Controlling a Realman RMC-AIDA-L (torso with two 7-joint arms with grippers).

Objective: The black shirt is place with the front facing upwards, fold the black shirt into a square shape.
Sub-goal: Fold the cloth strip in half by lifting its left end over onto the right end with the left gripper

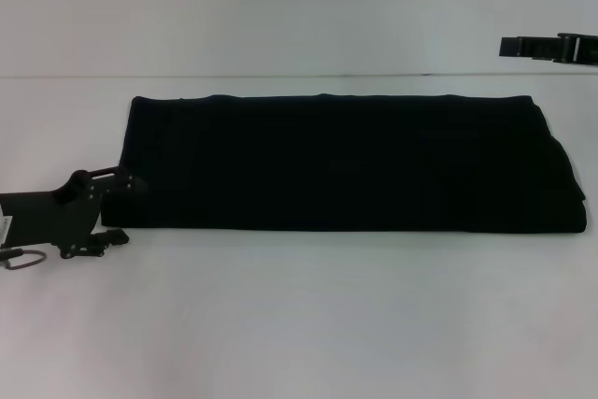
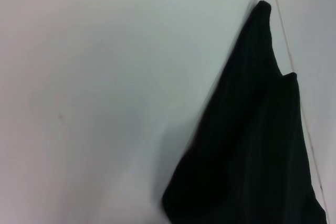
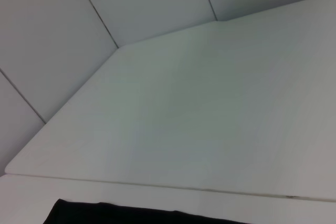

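While folded, black shirt (image 1: 346, 163) spans table (image 1: 299, 324).

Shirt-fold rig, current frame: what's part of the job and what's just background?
Job items:
- plain black cotton shirt, already folded into a long band on the table
- left gripper, at the shirt's near left corner
- right gripper, raised off to the far right

Background:
- white table
- pale panelled wall behind it

Nothing else is lying about.

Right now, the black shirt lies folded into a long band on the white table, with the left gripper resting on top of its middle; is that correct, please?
Not quite. The black shirt is a long folded band on the white table, but the head view shows the left gripper at the band's left end, not on its middle.
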